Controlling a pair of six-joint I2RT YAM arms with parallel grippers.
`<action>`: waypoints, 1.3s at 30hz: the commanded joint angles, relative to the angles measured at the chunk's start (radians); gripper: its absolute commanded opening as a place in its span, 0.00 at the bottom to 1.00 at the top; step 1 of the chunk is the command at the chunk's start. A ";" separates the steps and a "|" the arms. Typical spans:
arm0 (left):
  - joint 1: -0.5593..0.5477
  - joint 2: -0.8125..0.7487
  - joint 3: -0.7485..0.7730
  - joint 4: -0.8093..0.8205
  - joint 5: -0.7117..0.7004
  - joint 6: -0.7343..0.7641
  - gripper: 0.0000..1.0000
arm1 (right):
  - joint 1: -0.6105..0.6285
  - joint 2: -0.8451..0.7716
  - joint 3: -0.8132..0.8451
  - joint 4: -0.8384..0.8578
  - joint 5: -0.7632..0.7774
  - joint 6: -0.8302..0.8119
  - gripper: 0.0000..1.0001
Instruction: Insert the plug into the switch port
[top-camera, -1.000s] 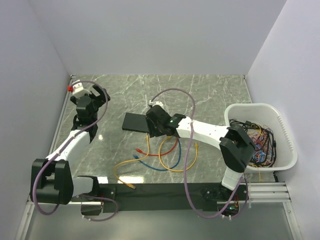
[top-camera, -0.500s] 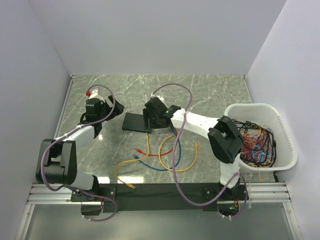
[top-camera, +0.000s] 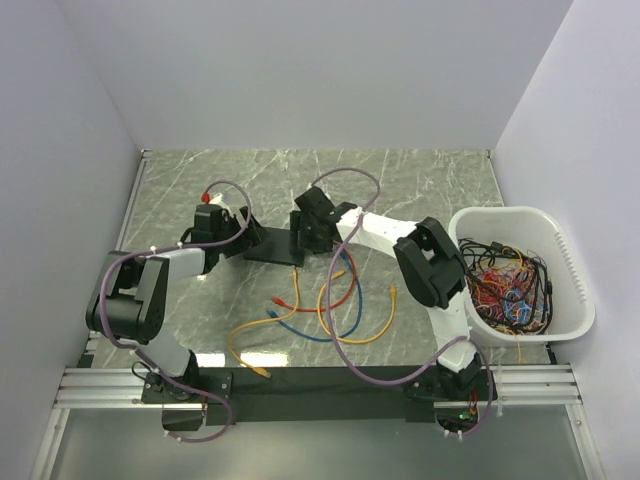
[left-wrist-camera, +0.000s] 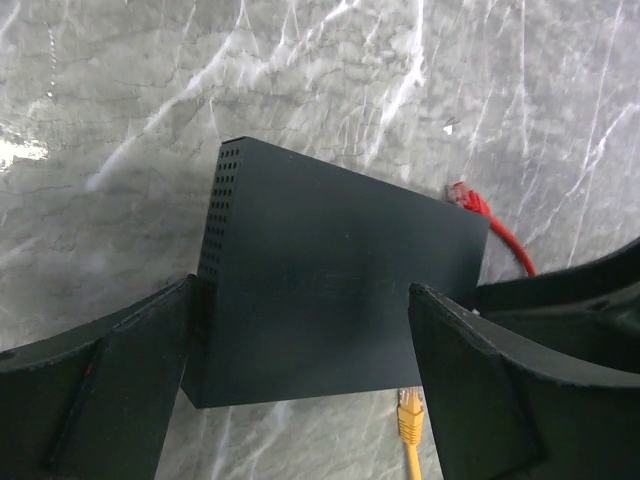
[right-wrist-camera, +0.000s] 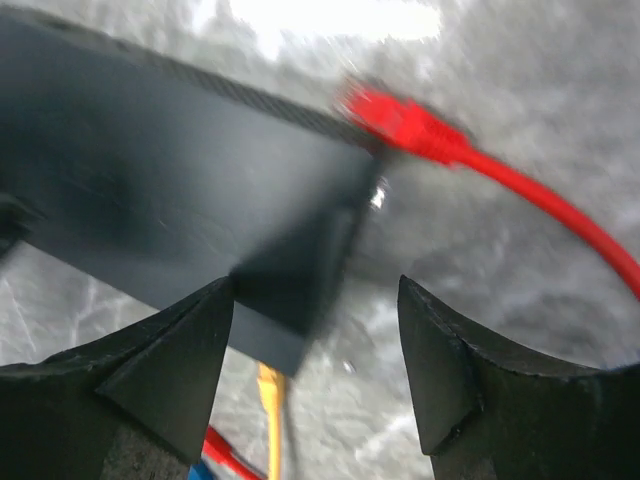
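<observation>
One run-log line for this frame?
left gripper: open, jaws flanking flat matte-black switch box end | right gripper: open above its corner | red cable plug: beside switch corner, ungripped

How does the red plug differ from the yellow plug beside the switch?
Colour: the red plug is red, the yellow plug yellow. Place, in the left wrist view: the red plug sits at the switch's upper right corner, the yellow plug below its lower edge. Heading: the red plug's cable trails down-right, the yellow plug's straight down. Both lie on the table, close to the switch.
</observation>
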 joint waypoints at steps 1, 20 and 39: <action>-0.012 0.010 0.014 0.017 0.032 -0.019 0.90 | -0.002 0.059 0.084 0.018 -0.040 0.010 0.73; -0.034 -0.301 -0.110 -0.228 -0.201 -0.054 0.95 | 0.024 0.281 0.408 0.076 -0.259 -0.049 0.66; -0.034 -0.605 -0.082 -0.391 -0.584 -0.154 0.92 | 0.006 -0.091 0.198 0.036 0.058 -0.260 0.73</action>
